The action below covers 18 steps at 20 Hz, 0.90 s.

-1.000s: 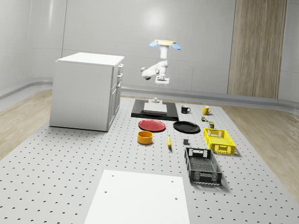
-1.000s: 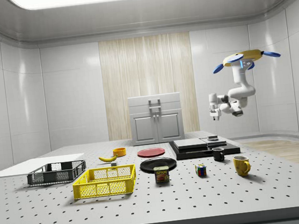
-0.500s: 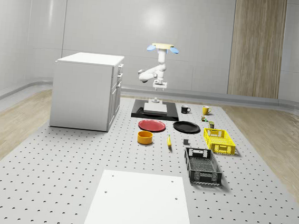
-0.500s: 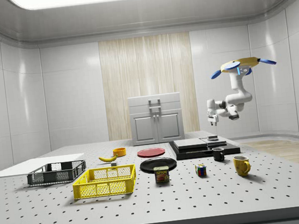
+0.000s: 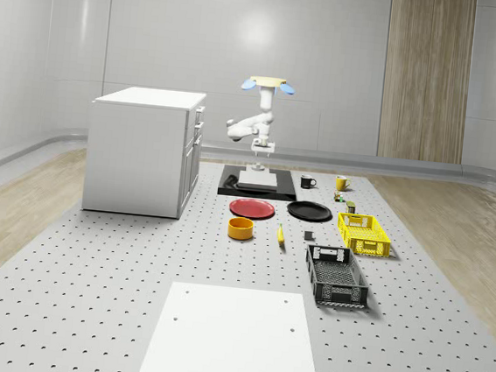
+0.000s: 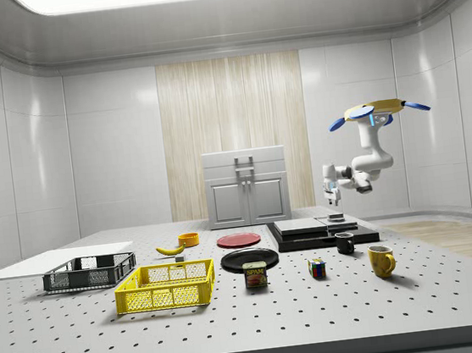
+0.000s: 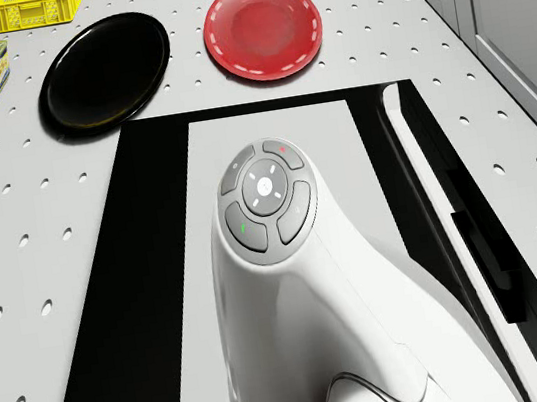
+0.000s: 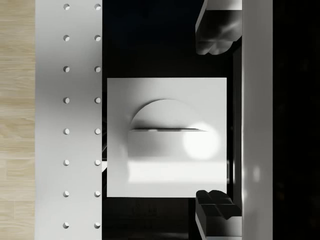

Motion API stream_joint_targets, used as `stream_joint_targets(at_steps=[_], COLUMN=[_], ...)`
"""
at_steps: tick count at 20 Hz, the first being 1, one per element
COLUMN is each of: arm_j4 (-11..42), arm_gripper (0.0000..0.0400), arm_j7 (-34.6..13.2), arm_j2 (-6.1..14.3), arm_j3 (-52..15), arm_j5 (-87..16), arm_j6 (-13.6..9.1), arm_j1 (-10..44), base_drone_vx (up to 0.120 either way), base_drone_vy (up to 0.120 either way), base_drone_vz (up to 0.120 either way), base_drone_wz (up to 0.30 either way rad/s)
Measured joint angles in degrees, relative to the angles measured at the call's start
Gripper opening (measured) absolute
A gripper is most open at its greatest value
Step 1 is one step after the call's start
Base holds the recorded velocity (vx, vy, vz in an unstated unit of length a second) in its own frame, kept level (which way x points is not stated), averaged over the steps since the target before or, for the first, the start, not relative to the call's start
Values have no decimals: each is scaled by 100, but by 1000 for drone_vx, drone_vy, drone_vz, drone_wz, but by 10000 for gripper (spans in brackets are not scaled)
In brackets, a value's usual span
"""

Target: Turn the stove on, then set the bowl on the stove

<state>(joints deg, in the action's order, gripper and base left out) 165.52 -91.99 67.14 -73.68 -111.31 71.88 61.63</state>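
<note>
The stove [image 5: 257,185] is a black slab with a grey plate on it, also seen in the side view [image 6: 320,229] and the drone view [image 7: 104,317]. Its white switch block [image 5: 256,166] [image 6: 336,217] [image 8: 167,135] sits at the stove's far end. My drone [image 5: 267,83] [image 6: 374,111] hovers above that far end. The gripper [image 5: 260,149] [image 6: 333,203] [image 8: 216,122] hangs a short way above the switch, pointing down and open, with one finger [image 8: 220,30] on each side. The orange bowl [image 5: 240,228] [image 6: 189,239] stands on the table, nearer than the red plate.
A white cabinet [image 5: 144,150] stands at the whole-scene view's left. A red plate [image 5: 252,208] [image 7: 262,28] and black plate [image 5: 309,211] [image 7: 105,72] lie in front of the stove. A banana [image 5: 280,234], yellow crate [image 5: 363,233], black crate [image 5: 336,276] and two mugs [image 5: 307,182] are to the right.
The drone has come lower and shifted toward the whole-scene view's left. The gripper has dropped closer to the switch block. Bowl and other things are unmoved.
</note>
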Motion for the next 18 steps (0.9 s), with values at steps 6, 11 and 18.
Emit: stream_joint_targets(at_steps=[6, 11, 18], arm_j4=[-80, -160, -218], arm_gripper=[400, 400, 400], arm_j7=[41, 59, 42], arm_j2=[279, 452, 596], arm_j3=[391, 661, 795], arm_j5=[-316, -540, -637], arm_j6=[391, 657, 856], arm_j1=[-25, -13, 32], base_drone_vx=[0, 0, 0], base_drone_vy=[0, 0, 0], base_drone_vz=[0, -24, -17], base_drone_wz=[0, 0, 0])
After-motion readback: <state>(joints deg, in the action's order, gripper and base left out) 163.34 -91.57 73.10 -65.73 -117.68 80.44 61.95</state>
